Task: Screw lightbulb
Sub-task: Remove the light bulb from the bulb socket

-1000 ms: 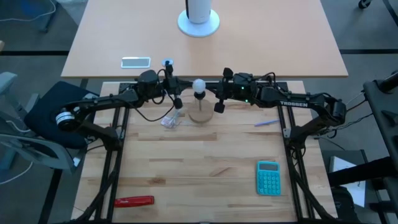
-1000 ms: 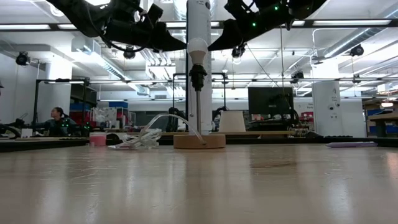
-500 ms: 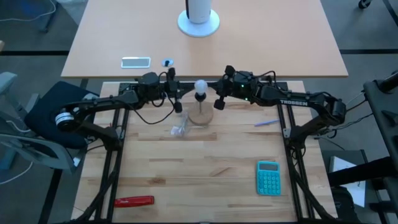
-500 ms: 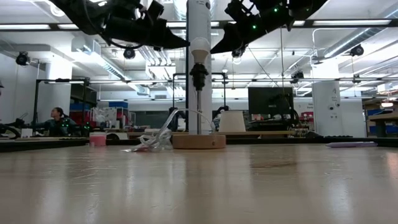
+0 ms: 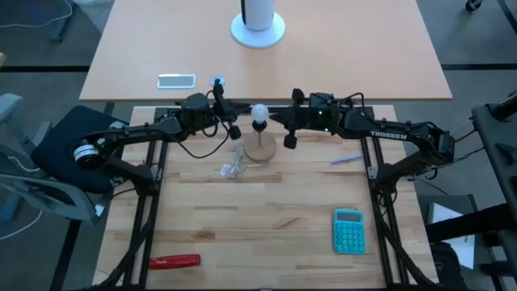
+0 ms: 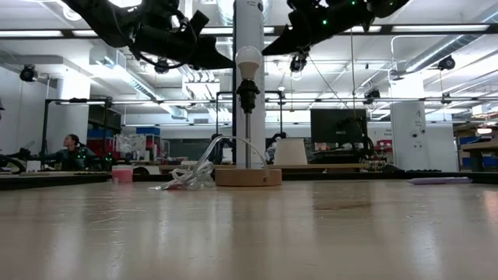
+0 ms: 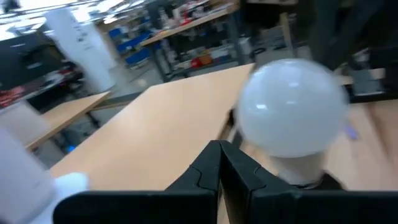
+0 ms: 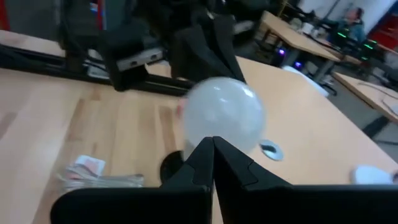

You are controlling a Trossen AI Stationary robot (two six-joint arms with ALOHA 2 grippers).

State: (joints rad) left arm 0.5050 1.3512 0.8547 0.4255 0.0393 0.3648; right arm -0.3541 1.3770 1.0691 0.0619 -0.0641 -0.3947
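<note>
Both grippers — left [image 5: 232, 127], right [image 5: 284, 129] — closed, flank the lightbulb [image 5: 258, 112].

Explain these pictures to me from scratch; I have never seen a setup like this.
Two dark robot arms work at a wooden table. One picture looks straight down, one looks level across the tabletop, and two come from cameras on the wrists. The lightbulb sits on top of a short post on a round wooden stand. The left gripper and right gripper flank it with fingers shut; neither holds anything. A bundled clear cord, a pen, a blue calculator and a red tool also lie on the table.
</note>
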